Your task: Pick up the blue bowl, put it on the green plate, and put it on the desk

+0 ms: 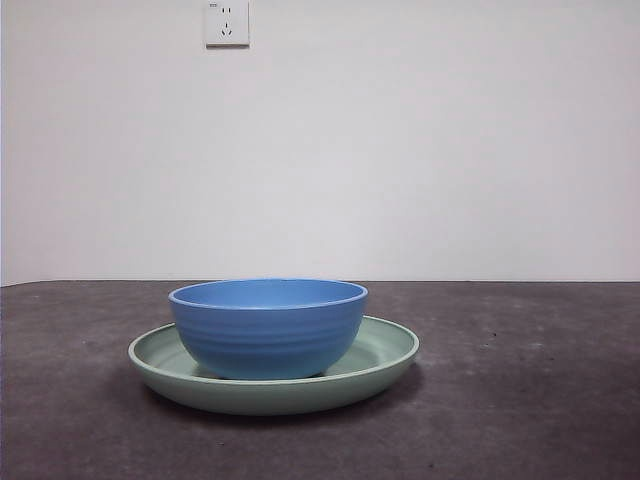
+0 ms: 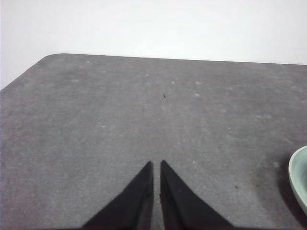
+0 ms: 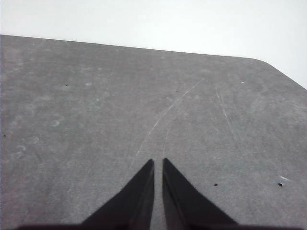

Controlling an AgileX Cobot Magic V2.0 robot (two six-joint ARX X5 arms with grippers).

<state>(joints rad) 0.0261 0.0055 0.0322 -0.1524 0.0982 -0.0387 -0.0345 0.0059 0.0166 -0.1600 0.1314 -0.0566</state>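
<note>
Front view: round medium-blue ridged bowl (image 1: 268,328) sits upright inside the wide, shallow, pale mint-green glossy plate (image 1: 385,352), a little toward 9 o'clock of the plate's centre. Plate rests on the dark grey-brown matte desk (image 1: 530,400). White wall socket (image 1: 226,22) at 12 o'clock.

Left gripper (image 2: 156,164): jaws nearly together, only a slit between the tips, holding nothing, over bare desk; a sliver of plate rim lies at its 4 o'clock. Right gripper (image 3: 158,162): same narrow slit, empty, no dishes in its view.

Judgement: bowl-on-plate looks done; remaining step is lifting the bowl off to the desk. The left arm appears nearer. Spread jaws wide first, straddle the bowl's wall at the rim, lift straight up so the plate is not dragged, set down well apart from it.
</note>
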